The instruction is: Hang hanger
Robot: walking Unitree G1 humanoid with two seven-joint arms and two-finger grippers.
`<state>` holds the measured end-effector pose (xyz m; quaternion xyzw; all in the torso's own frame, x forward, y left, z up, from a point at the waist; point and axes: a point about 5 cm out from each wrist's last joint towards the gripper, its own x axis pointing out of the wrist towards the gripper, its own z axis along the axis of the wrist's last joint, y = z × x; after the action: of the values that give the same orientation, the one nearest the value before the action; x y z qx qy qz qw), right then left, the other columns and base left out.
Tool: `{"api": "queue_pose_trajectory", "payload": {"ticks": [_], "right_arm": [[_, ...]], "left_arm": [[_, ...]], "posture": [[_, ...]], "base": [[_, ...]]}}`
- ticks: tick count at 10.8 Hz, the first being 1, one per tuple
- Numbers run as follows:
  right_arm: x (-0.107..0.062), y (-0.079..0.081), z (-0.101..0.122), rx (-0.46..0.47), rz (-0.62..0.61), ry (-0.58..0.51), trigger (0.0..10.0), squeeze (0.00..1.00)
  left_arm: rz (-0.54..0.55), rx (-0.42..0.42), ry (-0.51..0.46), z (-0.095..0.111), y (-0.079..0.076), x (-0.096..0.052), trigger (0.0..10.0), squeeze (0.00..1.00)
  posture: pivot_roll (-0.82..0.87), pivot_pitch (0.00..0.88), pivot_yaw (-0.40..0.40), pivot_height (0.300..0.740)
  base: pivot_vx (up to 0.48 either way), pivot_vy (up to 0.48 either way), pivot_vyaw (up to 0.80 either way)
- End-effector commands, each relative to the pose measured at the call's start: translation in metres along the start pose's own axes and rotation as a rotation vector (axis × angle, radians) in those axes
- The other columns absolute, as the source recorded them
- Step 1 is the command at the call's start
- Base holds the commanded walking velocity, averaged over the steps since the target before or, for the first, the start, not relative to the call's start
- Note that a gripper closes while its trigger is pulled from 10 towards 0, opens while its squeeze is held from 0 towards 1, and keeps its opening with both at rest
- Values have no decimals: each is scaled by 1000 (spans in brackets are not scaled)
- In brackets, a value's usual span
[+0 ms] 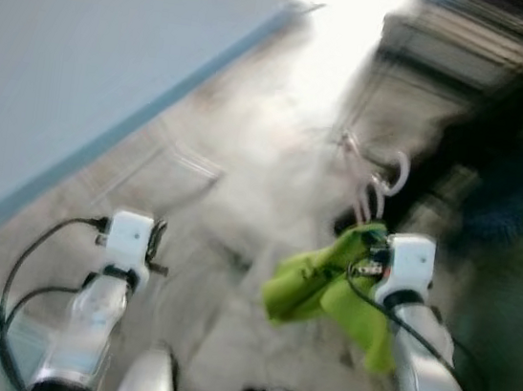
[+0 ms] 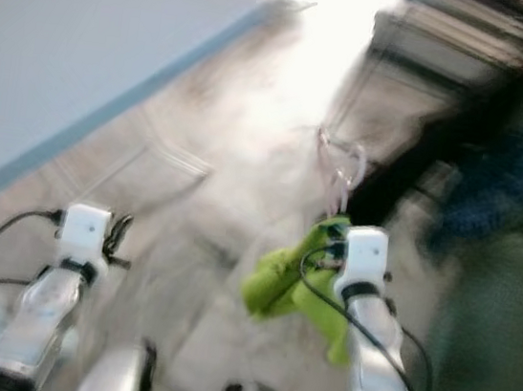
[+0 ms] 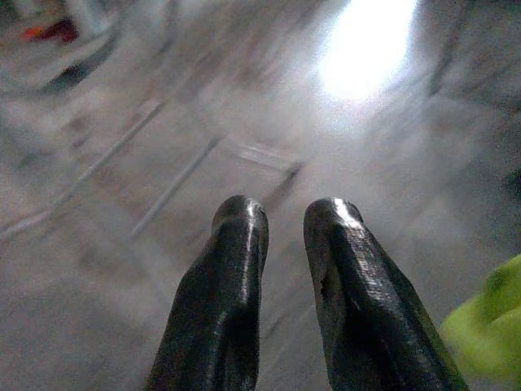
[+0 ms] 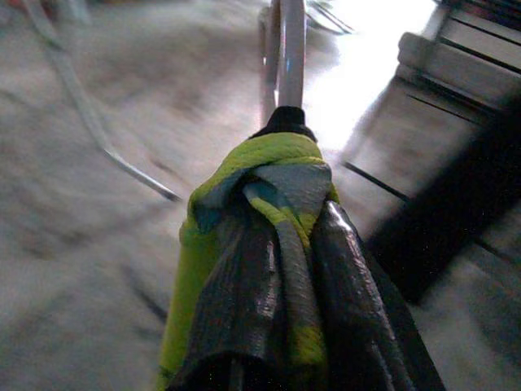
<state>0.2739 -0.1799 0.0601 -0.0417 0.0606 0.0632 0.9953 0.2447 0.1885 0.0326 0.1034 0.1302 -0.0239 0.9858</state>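
Observation:
A pale hanger (image 1: 391, 180) carries a lime-green garment (image 1: 325, 283) and is held out in front of me on my right side. My right gripper (image 1: 365, 230) is shut on the hanger's neck and the cloth bunched around it. In the right wrist view the green cloth (image 4: 269, 171) wraps the black fingers (image 4: 350, 277) and the hanger's stem (image 4: 291, 49) rises beyond them. My left gripper (image 1: 154, 244) is raised on the left, open, with nothing between its fingers (image 3: 236, 269). Every view is smeared by motion.
A large pale blue-grey surface (image 1: 89, 38) with a blue edge fills the left. Dark furniture and dark blue cloth (image 1: 505, 179) stand on the right, with a slatted piece (image 1: 455, 43) behind. Strong glare (image 1: 345, 33) lies on the grey floor ahead.

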Motion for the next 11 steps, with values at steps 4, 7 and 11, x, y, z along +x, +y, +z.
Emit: {"api": "queue_pose_trajectory", "payload": {"ticks": [4,7,11], "right_arm": [[-2,-11,0,15,-69,8,10000,0],[8,-4,9,20,-65,-23,10000,0],[-8,-6,0,55,-97,-7,10000,0]], "left_arm": [[10,99,52,-9,12,3,10000,0],[-108,288,-175,44,-5,25,10000,0],[68,-23,-335,65,-1,0,10000,0]], "posture": [[97,225,-100,740],[108,220,-82,740],[90,231,-73,740]], "base": [[0,0,800],[0,0,715],[0,0,275]]}}
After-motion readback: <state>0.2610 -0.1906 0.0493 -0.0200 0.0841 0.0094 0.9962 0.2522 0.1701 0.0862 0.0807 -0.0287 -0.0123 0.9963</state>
